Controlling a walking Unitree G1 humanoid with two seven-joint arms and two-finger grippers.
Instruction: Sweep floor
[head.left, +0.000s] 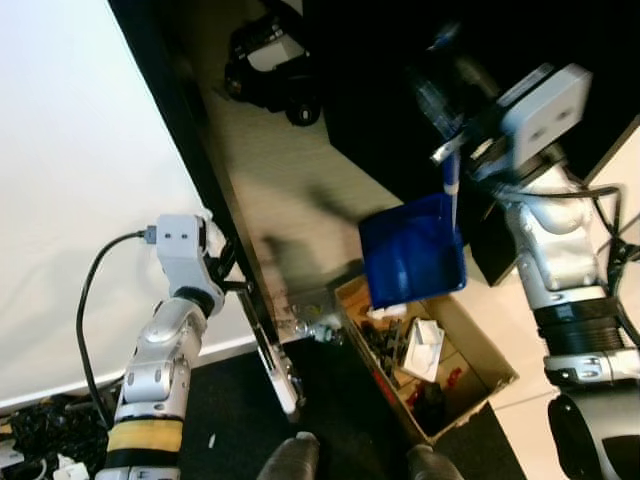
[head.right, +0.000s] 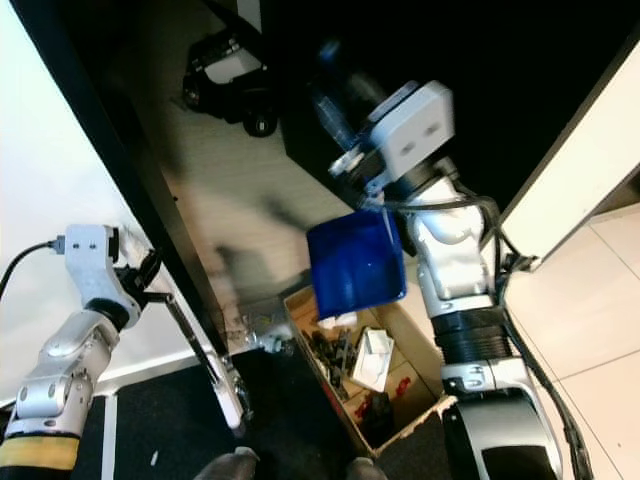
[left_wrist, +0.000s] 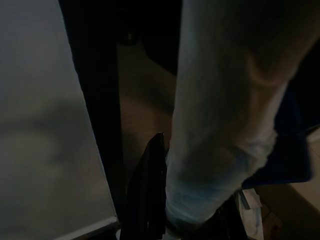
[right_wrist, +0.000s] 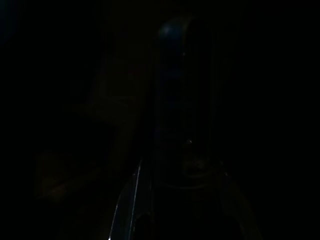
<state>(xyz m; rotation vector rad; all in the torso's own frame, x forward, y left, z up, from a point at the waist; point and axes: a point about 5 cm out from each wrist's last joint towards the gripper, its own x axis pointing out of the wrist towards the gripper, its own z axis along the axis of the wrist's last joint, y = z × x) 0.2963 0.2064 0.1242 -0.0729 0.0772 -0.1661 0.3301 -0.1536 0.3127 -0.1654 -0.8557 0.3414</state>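
Observation:
My right gripper (head.left: 447, 120) is raised at the upper right, shut on the thin handle of a blue dustpan (head.left: 413, 250). The pan hangs tilted, its mouth down over an open cardboard box (head.left: 489, 352) that holds scraps and rubbish. At the left, my left gripper (head.left: 228, 268) is shut on the pale handle of a brush (head.left: 272, 352), which slants down towards the floor by the box. In the left wrist view the pale handle (left_wrist: 220, 125) runs beside a black finger (left_wrist: 150, 192). The right wrist view is very dark, with a faint bluish handle (right_wrist: 175, 100).
A white wall (head.left: 70, 180) with a dark upright edge (head.left: 190, 120) stands close on the left. A black wheeled object (head.left: 268, 62) sits on the pale floor ahead. Dark furniture (head.left: 400, 60) is at the upper right. Cables (head.left: 40, 430) lie at the lower left, my feet (head.left: 295, 455) on a black mat.

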